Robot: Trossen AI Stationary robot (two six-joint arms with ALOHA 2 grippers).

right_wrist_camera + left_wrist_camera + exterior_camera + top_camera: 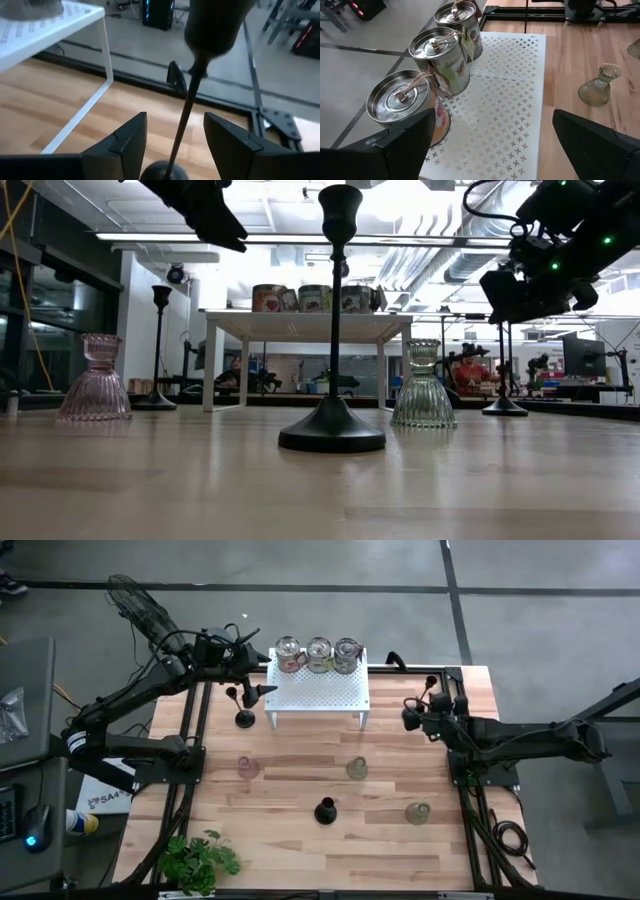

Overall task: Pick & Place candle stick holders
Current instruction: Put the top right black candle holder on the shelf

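The right tool stood released, its fingers either side of a slim black candlestick near the counter's right rear, not gripping it. The left tool hung wide open above the white perforated stand, beside three tins. Another black stick stood left of the stand; pink, greenish and black holders sat mid-counter.

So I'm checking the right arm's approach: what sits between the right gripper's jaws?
In the right wrist view, the thin stem of a black candle stick holder stands in the gap of the right gripper, jaws open and apart from it.
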